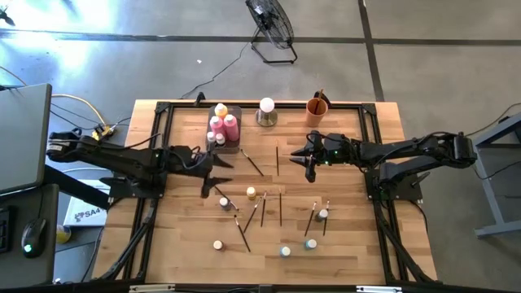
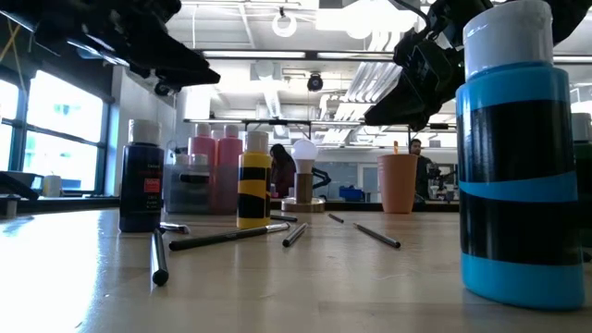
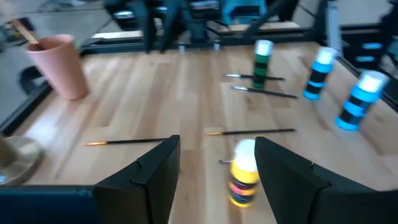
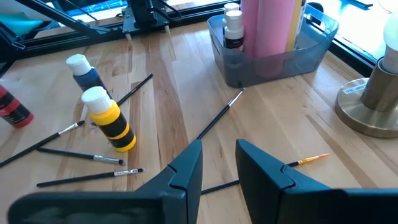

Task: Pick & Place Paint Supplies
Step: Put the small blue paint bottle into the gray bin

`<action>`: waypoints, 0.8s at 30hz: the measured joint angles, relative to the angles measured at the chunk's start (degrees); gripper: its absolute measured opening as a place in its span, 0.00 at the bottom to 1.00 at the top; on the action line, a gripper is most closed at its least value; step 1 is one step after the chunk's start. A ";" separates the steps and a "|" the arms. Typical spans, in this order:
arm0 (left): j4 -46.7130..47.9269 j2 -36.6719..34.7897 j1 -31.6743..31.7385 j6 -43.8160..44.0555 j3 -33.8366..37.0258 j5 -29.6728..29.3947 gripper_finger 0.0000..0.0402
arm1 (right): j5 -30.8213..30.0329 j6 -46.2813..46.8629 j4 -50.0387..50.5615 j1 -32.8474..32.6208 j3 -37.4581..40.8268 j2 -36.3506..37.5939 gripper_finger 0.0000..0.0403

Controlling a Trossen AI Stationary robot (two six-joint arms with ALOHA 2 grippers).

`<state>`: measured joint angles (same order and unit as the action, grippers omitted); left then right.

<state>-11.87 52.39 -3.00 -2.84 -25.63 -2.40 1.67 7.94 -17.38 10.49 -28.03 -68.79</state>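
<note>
Left gripper (image 1: 213, 172) hovering above the table's left-middle, fingers (image 3: 152, 177) spread and grasping nothing, the small yellow bottle (image 3: 244, 172) framed in the gap between them but apart from both. Right gripper (image 1: 307, 155) hovering right of centre, fingers (image 4: 183, 174) parted and empty, a thin brush (image 4: 219, 118) lying on the wood just ahead. Grey tray (image 1: 238, 149) at the table's back edge, holding the pink bottles (image 1: 230, 124) and, apparently, a yellow one, though glare blurs it. White ball on its metal base (image 1: 266, 111) and orange cup (image 1: 317, 107) beside the tray. Remaining tiny bottles and dark-handled brushes scattered loose across the front half of the table (image 1: 358, 244), none gripped.
</note>
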 joint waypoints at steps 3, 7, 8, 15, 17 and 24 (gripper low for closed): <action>0.99 0.05 -2.72 -2.49 -0.02 -0.02 0.50 | 0.02 0.00 0.01 -0.01 0.00 0.00 0.23; 1.47 0.03 -5.48 -2.74 -0.02 0.84 0.50 | 0.17 0.26 0.01 -0.19 0.00 0.00 0.23; 1.56 0.03 -6.20 -2.74 -0.02 1.76 0.50 | 0.19 0.96 0.01 -0.37 0.00 0.00 0.23; 4.36 -0.92 -11.60 -1.76 -0.03 6.57 0.50 | 0.14 2.86 0.01 -2.04 0.00 -0.01 0.23; 7.63 -0.97 -12.68 -0.27 -0.09 6.25 0.50 | -0.05 2.85 0.00 -2.38 0.00 -0.01 0.23; 16.03 -0.08 -13.56 3.37 -0.04 4.78 0.50 | -0.24 2.80 -0.01 -2.37 0.00 0.00 0.23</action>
<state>4.16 52.31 -16.56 0.53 -25.67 2.38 1.43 10.74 -17.39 8.12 -28.03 -68.79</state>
